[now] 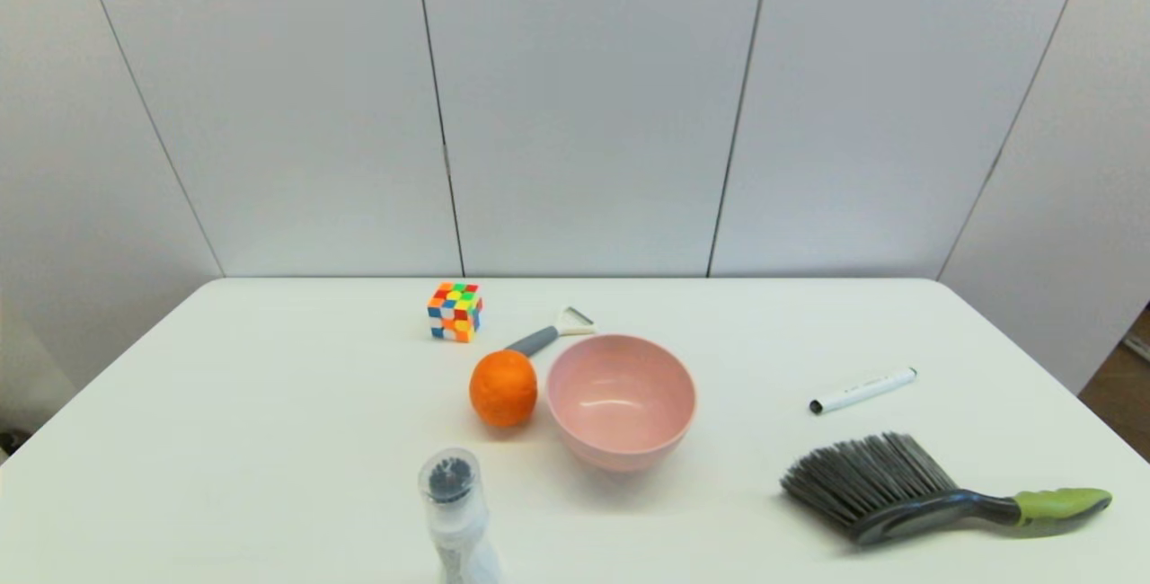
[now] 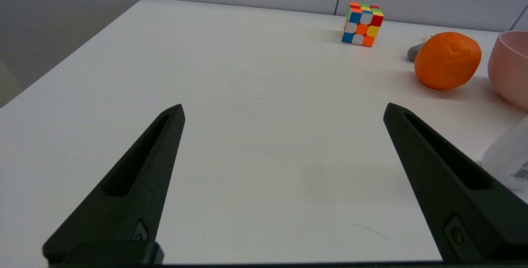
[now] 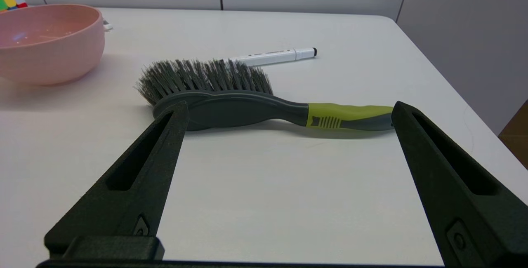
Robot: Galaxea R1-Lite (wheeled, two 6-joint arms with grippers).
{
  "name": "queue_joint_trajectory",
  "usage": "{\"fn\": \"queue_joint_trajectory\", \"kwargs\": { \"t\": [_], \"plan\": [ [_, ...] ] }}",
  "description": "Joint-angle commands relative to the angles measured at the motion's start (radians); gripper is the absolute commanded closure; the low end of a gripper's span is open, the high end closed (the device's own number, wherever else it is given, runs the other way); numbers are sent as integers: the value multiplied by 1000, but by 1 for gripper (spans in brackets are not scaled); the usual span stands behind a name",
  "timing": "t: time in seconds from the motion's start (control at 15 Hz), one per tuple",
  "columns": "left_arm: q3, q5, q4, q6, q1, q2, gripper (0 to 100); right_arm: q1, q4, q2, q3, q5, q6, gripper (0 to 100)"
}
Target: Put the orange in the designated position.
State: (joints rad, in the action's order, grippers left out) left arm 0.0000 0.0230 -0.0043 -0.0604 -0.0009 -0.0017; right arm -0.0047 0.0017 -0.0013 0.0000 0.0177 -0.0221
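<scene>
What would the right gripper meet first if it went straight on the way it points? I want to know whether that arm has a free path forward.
The right gripper, open, points over the brush lying crosswise just ahead; it would probably meet the back wall first. The marker lies beyond the brush. Depth is hard to judge.

Left hand point(image 2: 282, 111), right hand point(image 3: 288, 109): fingers spread wide, nothing held.

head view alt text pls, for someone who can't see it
An orange sits on a white table just left of an empty pink bowl. Around them lie a puzzle cube, peeler, marker, brush and clear bottle; no arms show.
</scene>
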Motion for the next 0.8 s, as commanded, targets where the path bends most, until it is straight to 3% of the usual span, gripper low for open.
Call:
{"fn": "queue_joint_trajectory", "kwargs": {
  "t": [0.07,0.8],
  "plan": [
    [0,0,0,-1,1,2,0,0,0,1,2,1,-2,0],
    [0,0,0,-1,-1,2,0,0,0,1,2,-4,-4,0]
  ]
}}
